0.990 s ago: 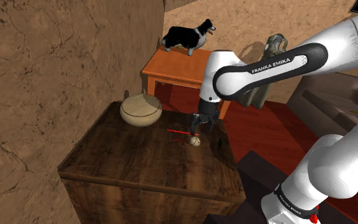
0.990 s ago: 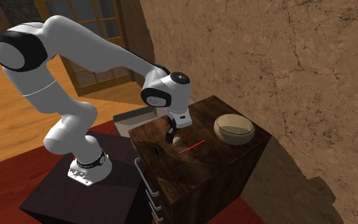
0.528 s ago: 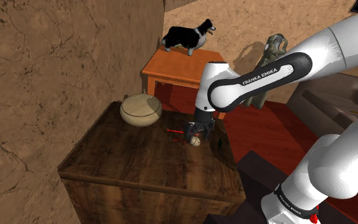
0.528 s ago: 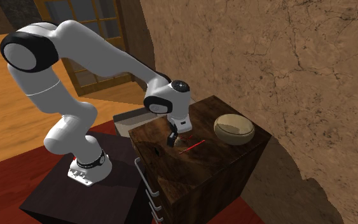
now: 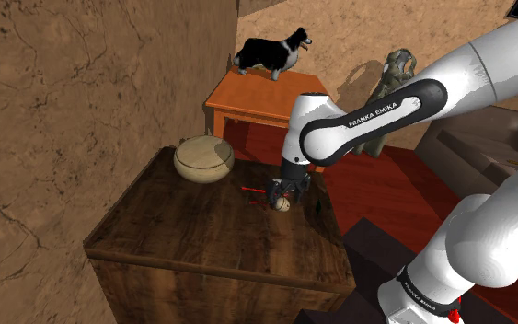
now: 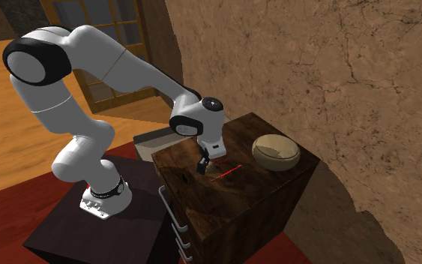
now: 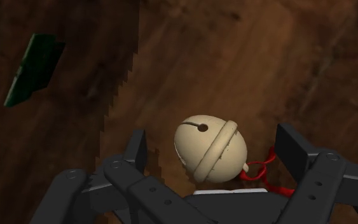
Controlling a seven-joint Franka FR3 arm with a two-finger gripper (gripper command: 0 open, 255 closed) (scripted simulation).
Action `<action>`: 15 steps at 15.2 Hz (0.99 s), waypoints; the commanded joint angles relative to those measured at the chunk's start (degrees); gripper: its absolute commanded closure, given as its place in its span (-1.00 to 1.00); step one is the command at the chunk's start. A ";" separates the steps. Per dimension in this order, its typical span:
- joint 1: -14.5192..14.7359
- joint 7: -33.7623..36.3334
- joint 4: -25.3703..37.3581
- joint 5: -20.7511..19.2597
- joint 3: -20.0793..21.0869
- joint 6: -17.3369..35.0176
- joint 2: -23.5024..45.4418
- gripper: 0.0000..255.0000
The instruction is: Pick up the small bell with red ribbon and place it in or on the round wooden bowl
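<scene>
**Wrist view.** The black pincer stands wide over the dark wooden tabletop. The cream bell rests on the wood between the two fingers, with a gap on either side, so it is not clasped. Its red ribbon trails from the bell toward one finger. A small dark green object lies farther off on the same surface.

**Shoulder view.** The pincer is lowered onto the bell near the tabletop's far right edge. The round pale bowl sits well apart at the far left corner, against the brown wall. Beyond stands an orange side table carrying a dog figure.
</scene>
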 commanded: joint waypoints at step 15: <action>-0.03 0.22 1.51 -0.01 -0.29 -4.42 -2.94 1.00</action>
